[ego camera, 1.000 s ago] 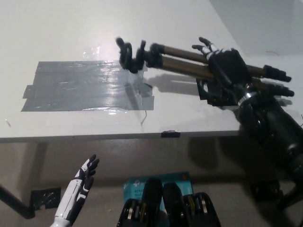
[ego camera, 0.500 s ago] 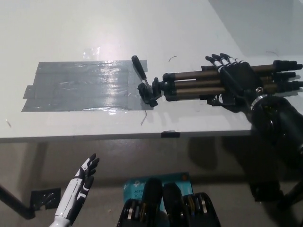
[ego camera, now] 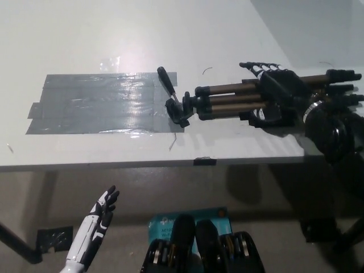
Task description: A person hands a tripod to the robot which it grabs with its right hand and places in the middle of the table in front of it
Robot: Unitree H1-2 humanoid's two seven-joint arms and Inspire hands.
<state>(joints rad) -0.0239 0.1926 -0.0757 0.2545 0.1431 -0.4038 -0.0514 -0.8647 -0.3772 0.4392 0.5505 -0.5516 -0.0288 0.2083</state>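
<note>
The tripod (ego camera: pixel 223 101) lies folded on the white table (ego camera: pixel 85 34), its bronze legs pointing right and its black head (ego camera: pixel 180 111) with the thin handle (ego camera: pixel 166 79) resting at the right end of a grey tape patch (ego camera: pixel 94 103). My black right hand (ego camera: pixel 277 91) hovers over the middle of the legs with its fingers (ego camera: pixel 257 67) stretched out flat and apart, not wrapped around them. The tripod's feet (ego camera: pixel 341 77) stick out past the wrist at the right. My white left hand (ego camera: pixel 98 224) hangs open below the table edge at the lower left.
The table's front edge (ego camera: pixel 142 165) runs across the picture below the tripod, with a small black clip (ego camera: pixel 203 161) on it. A blue item (ego camera: pixel 162 224) lies on the floor underneath. The edge (ego camera: pixel 284 57) of a grey shadow on the table slants close behind my right hand.
The tripod came down from a raised, tilted hold onto the table and turned level. My right hand's fingers have straightened off the legs and the hand has shifted slightly right.
</note>
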